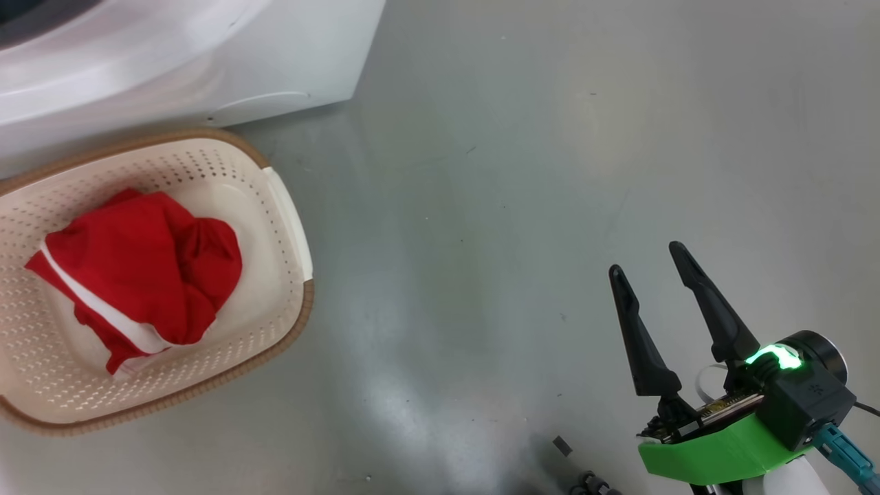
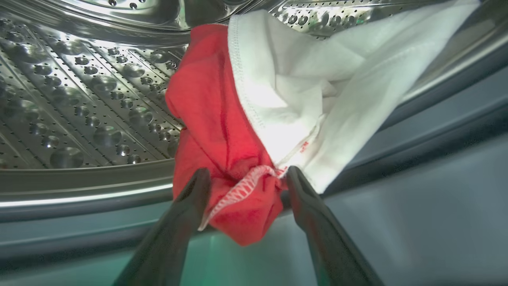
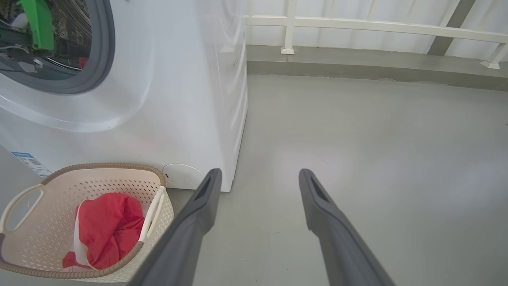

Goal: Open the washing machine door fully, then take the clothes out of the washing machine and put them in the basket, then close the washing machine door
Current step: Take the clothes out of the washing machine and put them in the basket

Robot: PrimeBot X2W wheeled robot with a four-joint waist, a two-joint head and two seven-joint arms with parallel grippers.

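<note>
A red and white garment of the clothes (image 2: 214, 111) lies inside the washing machine's steel drum (image 2: 79, 99). My left gripper (image 2: 246, 174) stands open, its fingers wide on either side of a bunched red fold. Another red garment (image 1: 151, 268) (image 3: 111, 226) lies in the basket (image 1: 289, 206) (image 3: 99, 167), on the floor in front of the washing machine (image 1: 206, 62) (image 3: 178, 99). My right gripper (image 1: 646, 259) (image 3: 260, 172) hangs open and empty over the floor, right of the basket. The green part of my left arm (image 3: 37, 24) reaches into the drum opening. The door is out of view.
Grey floor (image 1: 515, 172) stretches to the right of the machine. A white railing (image 3: 357, 26) on a raised kerb (image 3: 357, 63) bounds it at the back. The grey gasket (image 3: 104, 51) rings the drum opening. A small dark bit (image 1: 562, 445) lies near my base.
</note>
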